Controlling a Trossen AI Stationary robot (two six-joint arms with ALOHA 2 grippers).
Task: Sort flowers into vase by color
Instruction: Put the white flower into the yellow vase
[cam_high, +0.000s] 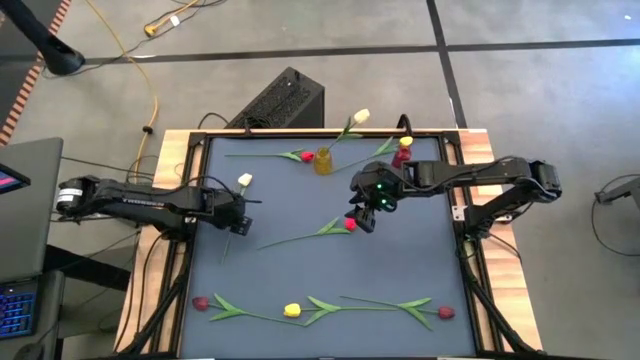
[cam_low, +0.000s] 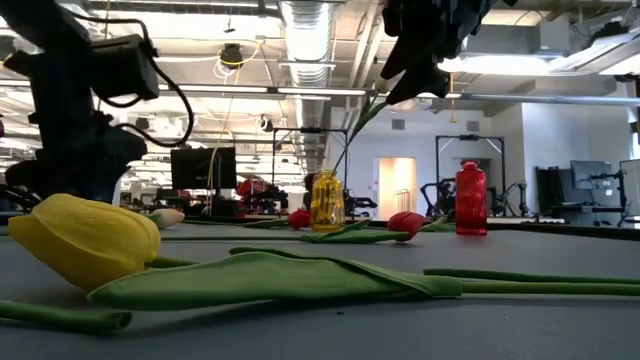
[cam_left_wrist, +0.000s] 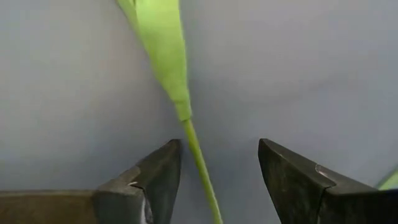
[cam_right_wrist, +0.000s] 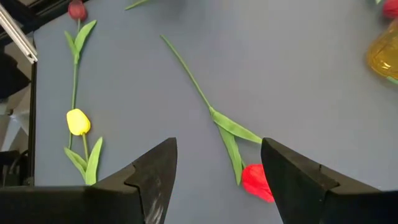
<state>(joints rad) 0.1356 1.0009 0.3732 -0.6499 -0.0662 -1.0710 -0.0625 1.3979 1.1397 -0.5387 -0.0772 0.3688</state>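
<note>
Our left end effector (cam_left_wrist: 214, 180), fingers spread, straddles a cream tulip's stem (cam_left_wrist: 200, 165) on the tabletop (cam_high: 300, 215); our right end effector (cam_right_wrist: 217, 180), likewise spread, hovers over a red tulip (cam_right_wrist: 256, 182). Closing comes next, we judge.

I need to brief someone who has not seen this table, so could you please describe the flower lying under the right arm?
Start at the yellow vase near the mat's far edge, then come toward the mat's middle. There a red tulip lies flat beneath the right gripper. It lies alone at mid-mat, apart from the row of three along the near edge.
</note>
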